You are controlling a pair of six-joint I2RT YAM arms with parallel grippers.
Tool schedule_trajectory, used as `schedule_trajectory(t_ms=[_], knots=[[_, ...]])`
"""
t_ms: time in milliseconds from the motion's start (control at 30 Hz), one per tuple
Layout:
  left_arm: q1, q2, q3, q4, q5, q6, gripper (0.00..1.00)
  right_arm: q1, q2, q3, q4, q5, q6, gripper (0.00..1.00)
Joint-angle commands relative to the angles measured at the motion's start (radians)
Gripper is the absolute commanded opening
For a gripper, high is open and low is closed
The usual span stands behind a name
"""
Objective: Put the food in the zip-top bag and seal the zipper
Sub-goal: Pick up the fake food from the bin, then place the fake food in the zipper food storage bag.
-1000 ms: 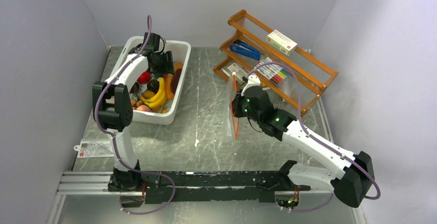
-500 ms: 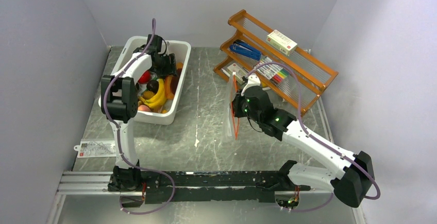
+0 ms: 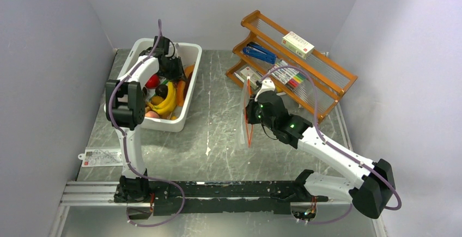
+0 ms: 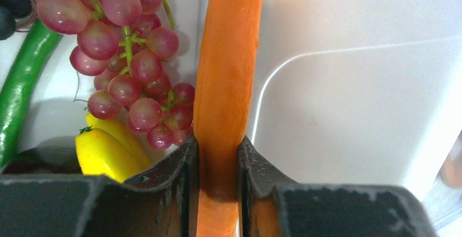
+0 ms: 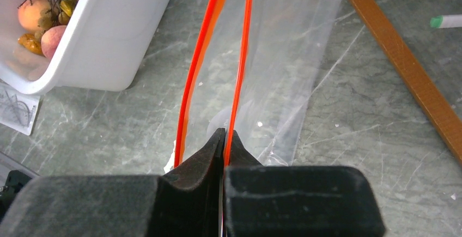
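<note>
My left gripper point(image 3: 175, 72) is down in the white bin point(image 3: 192, 50). In the left wrist view it point(image 4: 218, 145) is shut on the orange-rimmed slab point(image 4: 226, 57), which shows edge-on as a long orange band. Red grapes point(image 4: 125, 57) and the yellow banana bunch point(image 4: 103, 150) lie to its left. The banana bunch also shows in the top view point(image 3: 166, 102). My right gripper point(image 5: 224, 136) is shut on one lip of the zip-top bag point(image 5: 283, 57) and holds it upright on the table. The bag's mouth is open, with its two orange-red zipper strips point(image 5: 199, 57) apart. The slider tab is hidden.
A wooden rack point(image 3: 305, 73) with pens and a box stands at the back right, just behind the bag. A ruler point(image 3: 101, 156) lies at the front left. Peaches point(image 5: 49, 35) and other toy foods fill the near end of the bin. Walls close in on both sides.
The left arm's elbow has swung farther over the bin and the gripper has settled lower on the slab, which now shows its orange edge. The right arm and the bag have not moved.
</note>
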Motion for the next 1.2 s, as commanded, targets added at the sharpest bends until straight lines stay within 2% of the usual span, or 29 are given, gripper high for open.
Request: schedule_trajectory(t_ms=[0, 33, 67, 300, 433, 600, 800, 1000, 1167], knots=[[0.006, -0.067, 0.013, -0.007, 0.009, 0.001, 0.14, -0.001, -0.009, -0.010, 0.027, -0.001, 0.004, 0.00], [0.006, -0.080, 0.013, -0.013, -0.014, 0.006, 0.09, -0.001, -0.006, -0.009, 0.027, -0.005, 0.004, 0.00], [0.006, -0.088, 0.015, -0.027, -0.034, 0.011, 0.07, -0.001, -0.002, -0.007, 0.025, -0.010, 0.004, 0.00], [0.007, -0.208, -0.019, -0.034, -0.137, -0.019, 0.07, -0.001, 0.008, -0.001, 0.033, -0.018, 0.057, 0.00], [0.007, -0.353, -0.102, 0.041, -0.186, -0.069, 0.07, -0.002, 0.064, 0.023, 0.015, 0.014, 0.042, 0.00], [0.007, -0.560, -0.203, 0.155, -0.157, -0.097, 0.07, -0.004, 0.106, 0.097, -0.046, 0.036, 0.061, 0.00], [0.007, -0.853, -0.426, 0.393, -0.123, -0.123, 0.07, -0.002, 0.121, 0.122, -0.044, 0.043, 0.124, 0.00], [0.007, -1.122, -0.691, 0.743, 0.107, -0.136, 0.07, -0.002, 0.164, 0.189, -0.051, 0.088, 0.223, 0.00], [0.007, -1.275, -0.875, 1.021, 0.201, -0.234, 0.07, -0.002, 0.224, 0.285, -0.120, 0.089, 0.362, 0.00]])
